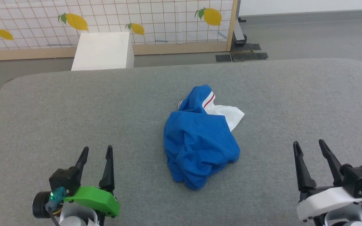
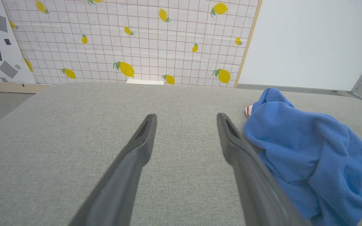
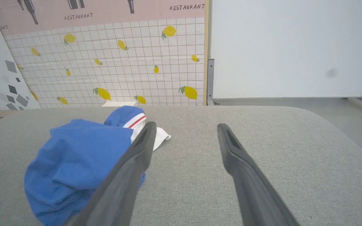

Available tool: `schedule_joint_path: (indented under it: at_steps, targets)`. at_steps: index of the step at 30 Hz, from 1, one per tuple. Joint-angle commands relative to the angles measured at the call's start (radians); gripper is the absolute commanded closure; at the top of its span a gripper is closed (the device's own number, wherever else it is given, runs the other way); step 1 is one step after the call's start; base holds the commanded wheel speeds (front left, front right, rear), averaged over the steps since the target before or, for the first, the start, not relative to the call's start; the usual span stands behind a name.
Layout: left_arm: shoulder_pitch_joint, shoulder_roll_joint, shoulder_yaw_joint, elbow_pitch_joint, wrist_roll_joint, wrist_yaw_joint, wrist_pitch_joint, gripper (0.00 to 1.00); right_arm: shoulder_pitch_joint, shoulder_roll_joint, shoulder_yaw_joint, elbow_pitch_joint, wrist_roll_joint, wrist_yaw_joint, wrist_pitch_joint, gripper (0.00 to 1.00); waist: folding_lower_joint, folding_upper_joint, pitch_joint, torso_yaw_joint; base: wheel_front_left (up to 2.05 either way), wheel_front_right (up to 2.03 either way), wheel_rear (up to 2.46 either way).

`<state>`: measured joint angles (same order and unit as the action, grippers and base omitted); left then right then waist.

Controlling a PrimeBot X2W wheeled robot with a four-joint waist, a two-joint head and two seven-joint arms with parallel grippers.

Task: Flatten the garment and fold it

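Garment (image 1: 200, 144) bunched at centre, bare surface (image 1: 74, 110) all round — left hand (image 1: 97, 148), right hand (image 1: 308, 142) splayed, empty.

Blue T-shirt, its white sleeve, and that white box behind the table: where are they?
blue T-shirt (image 1: 200, 147), head view, crumpled blue body.
white sleeve (image 1: 228, 115), head view, its spread-out end.
white box (image 1: 104, 50), head view, its top face.

We see our left gripper (image 2: 185, 121) spread wide above the grey surface (image 2: 74, 131), holding nothing. The crumpled blue garment (image 2: 309, 150) lies toward the surface's right edge.
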<state>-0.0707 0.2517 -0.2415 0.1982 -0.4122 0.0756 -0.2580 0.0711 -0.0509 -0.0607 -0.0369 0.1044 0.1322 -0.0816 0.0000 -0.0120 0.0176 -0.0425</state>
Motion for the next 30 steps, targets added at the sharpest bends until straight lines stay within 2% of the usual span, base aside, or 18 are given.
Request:
schedule_joint_path:
  at_steps: [1, 8, 13, 14, 21, 30]
  targets:
    - [0.017, -0.001, 0.004, -0.003, 0.001, -0.006, -0.004, 0.00, 0.016, 0.001, 0.005, -0.012, -0.006, -0.002, 0.006, 0.00, 0.0000, 0.0120, -0.005, 0.002, 0.00, 0.00, 0.00]
    - [0.018, -0.021, 0.018, -0.013, 0.010, -0.013, -0.004, 0.00, 0.024, 0.001, -0.004, -0.034, -0.006, -0.002, 0.020, 0.00, 0.0000, 0.0120, -0.002, 0.020, 0.00, 0.00, 0.00]
    - [0.004, -0.031, 0.030, -0.027, 0.018, -0.017, -0.004, 0.00, -0.014, 0.001, -0.022, 0.009, -0.003, -0.002, 0.037, 0.00, 0.0000, 0.0120, 0.020, 0.031, 0.00, 0.00, 0.00]
    - [-0.006, -0.039, 0.040, -0.034, 0.022, -0.017, -0.004, 0.00, -0.066, 0.001, -0.022, 0.064, -0.007, -0.002, 0.067, 0.00, 0.0000, 0.0120, 0.035, 0.038, 0.00, 0.00, 0.00]
    - [-0.045, -0.066, 0.055, -0.052, 0.043, -0.028, -0.004, 0.00, -0.260, -0.009, -0.027, 0.252, 0.042, -0.002, 0.216, 0.00, 0.0000, 0.0120, 0.086, 0.077, 0.00, 0.00, 0.00]
    - [-0.093, -0.118, 0.077, -0.081, 0.081, -0.059, -0.004, 0.00, -0.563, -0.148, 0.079, 0.521, 0.220, -0.002, 0.542, 0.00, 0.0000, 0.0120, 0.150, 0.155, 0.00, 0.00, 0.00]
